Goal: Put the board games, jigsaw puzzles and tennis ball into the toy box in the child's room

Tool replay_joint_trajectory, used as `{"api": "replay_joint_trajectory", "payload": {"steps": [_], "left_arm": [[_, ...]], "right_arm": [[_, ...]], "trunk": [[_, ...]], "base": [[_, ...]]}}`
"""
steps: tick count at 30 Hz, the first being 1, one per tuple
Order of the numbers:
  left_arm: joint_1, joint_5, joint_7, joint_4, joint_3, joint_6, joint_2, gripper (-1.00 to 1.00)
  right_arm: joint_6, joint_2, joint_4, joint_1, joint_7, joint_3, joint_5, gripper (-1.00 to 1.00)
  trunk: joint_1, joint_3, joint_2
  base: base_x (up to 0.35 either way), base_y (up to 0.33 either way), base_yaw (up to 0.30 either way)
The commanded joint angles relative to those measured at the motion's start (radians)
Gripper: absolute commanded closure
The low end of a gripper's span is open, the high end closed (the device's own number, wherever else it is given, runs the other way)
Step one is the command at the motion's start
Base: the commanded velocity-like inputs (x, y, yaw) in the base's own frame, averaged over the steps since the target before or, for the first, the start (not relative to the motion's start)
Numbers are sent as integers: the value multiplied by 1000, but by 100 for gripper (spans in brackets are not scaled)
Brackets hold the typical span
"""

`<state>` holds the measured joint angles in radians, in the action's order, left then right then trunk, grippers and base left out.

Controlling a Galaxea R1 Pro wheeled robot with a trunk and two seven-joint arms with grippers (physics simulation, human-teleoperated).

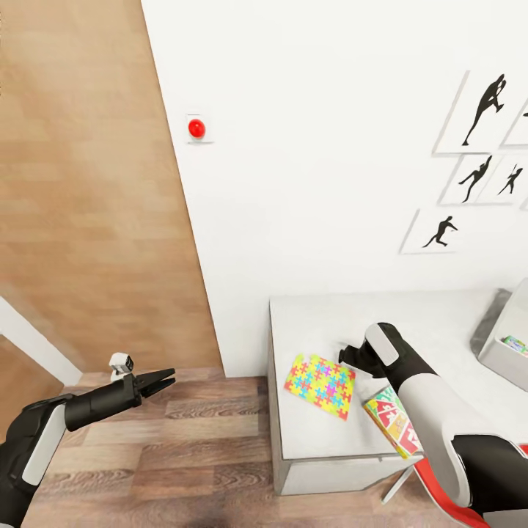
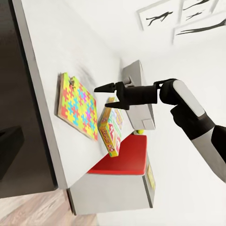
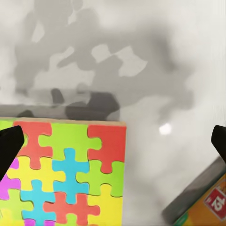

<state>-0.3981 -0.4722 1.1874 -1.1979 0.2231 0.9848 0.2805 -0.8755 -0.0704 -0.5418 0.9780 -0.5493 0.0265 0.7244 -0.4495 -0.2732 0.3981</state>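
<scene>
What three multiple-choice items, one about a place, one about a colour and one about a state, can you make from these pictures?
1. Where does the puzzle lie?
A. on the floor
B. on the table
C. inside the toy box

2. What colour is the button on the wall?
A. red
B. green
C. blue

3. What is the state of the right gripper?
A. shut on the puzzle
B. shut on the board game
C. open, holding nothing

Answers:
1 B, it lies flat near the table's front corner.
2 A, the head view shows a red disc.
3 C, its fingers stand apart above the table.
</scene>
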Motion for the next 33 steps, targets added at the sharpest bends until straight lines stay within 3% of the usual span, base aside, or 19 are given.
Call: {"api": "replay_joint_trajectory", "payload": {"steps": [1,33], "left_arm": [[-1,-2,1,0,0,6,0,-100],[-1,-2,3,0,1,6,0,-100]], "right_arm": [[-2,0,-1,1,-9,3,10,-100],[-3,-14,-1,1,-8,3,13,-100]], "trunk": [[-1,-2,2],[-1,-2,2]], "base": [[-20,22,0],[-25,36,0]]}}
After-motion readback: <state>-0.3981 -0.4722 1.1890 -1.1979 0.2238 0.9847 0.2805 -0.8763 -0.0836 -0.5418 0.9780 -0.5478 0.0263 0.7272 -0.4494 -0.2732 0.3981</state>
